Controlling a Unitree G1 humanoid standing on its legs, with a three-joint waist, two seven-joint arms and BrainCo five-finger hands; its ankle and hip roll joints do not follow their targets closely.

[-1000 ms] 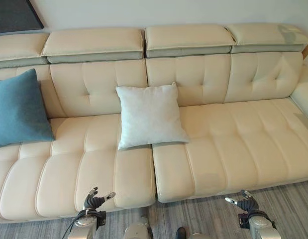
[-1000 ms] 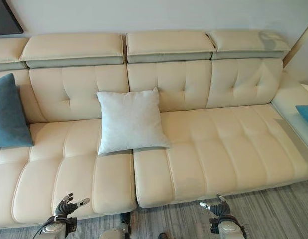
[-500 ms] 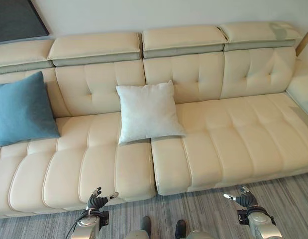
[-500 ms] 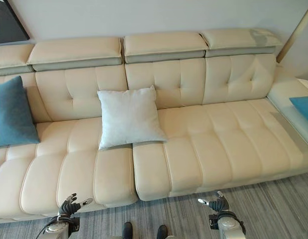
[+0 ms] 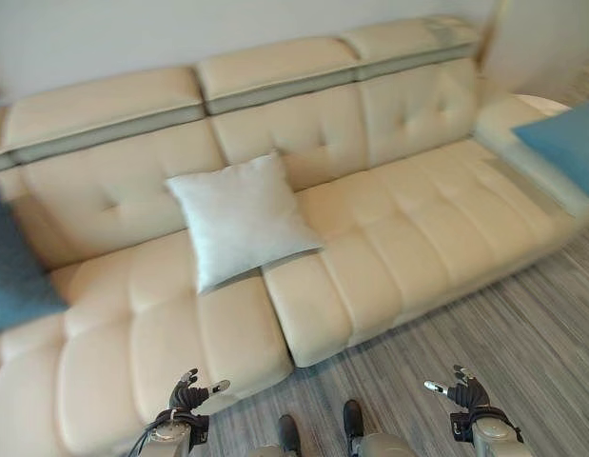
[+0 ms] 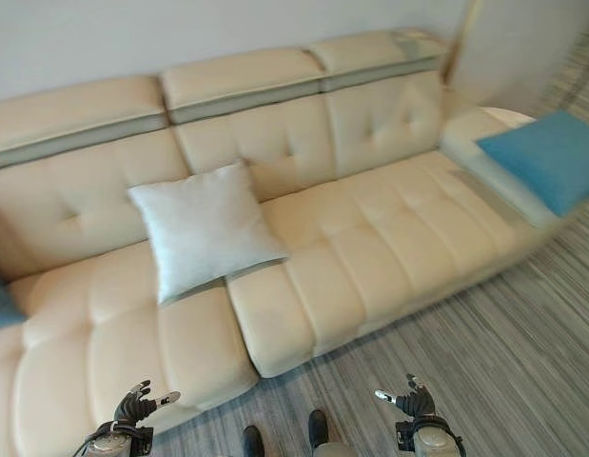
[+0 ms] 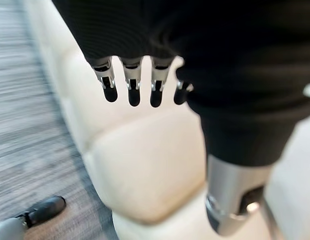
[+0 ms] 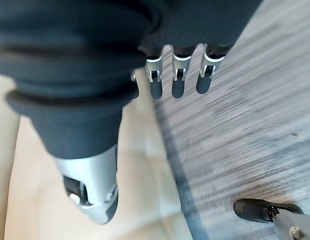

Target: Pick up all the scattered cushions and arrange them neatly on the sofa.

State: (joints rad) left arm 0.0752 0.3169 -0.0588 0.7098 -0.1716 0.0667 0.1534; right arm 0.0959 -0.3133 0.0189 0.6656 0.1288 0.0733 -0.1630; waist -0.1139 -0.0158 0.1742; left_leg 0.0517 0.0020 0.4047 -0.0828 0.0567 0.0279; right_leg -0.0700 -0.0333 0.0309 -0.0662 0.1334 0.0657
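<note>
Low at the front edge of the scene, the left robot hand (image 5: 189, 392) and the right robot hand (image 5: 462, 391) hang empty, black-and-silver fingers loosely spread, over grey wood-grain floor (image 6: 522, 324). Beyond them runs the sofa (image 5: 389, 228), cream leather in padded, tufted panels with flat headrests. A square white cushion (image 5: 239, 218), soft and matte, leans upright against the middle backrest. A blue fabric cushion (image 6: 551, 157) lies flat on the sofa's right-end section; another blue cushion (image 5: 13, 271) rests at the far left.
</note>
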